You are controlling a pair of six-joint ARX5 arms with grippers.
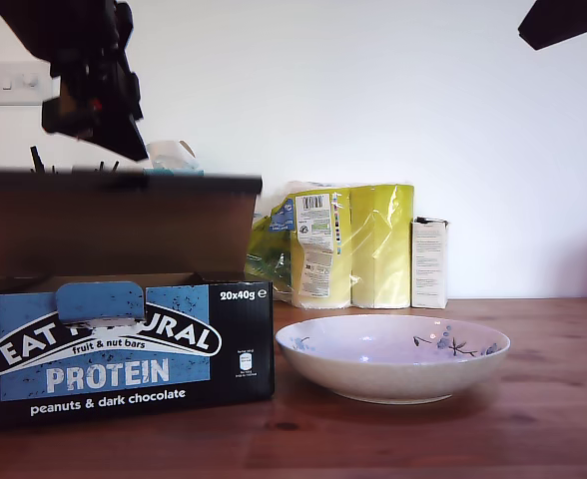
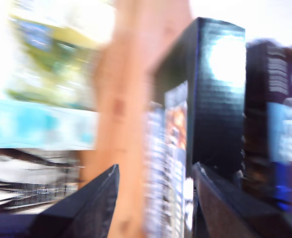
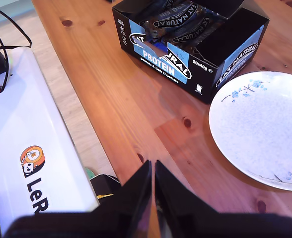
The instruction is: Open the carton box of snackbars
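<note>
The black and blue carton box stands at the exterior view's left with its brown-lined lid raised. My first gripper hangs just above the lid's top edge. The blurred first wrist view shows its fingers apart, with the gripper in line with the lid and the box. My second gripper is shut on nothing, high over the table's near edge. Below it the open box shows dark wrapped bars. Its arm shows at the exterior view's top right.
A white flowered bowl sits right beside the box on the wooden table. Against the wall stand a yellow pack of rolls and a small white box. A white board lies off the table's edge.
</note>
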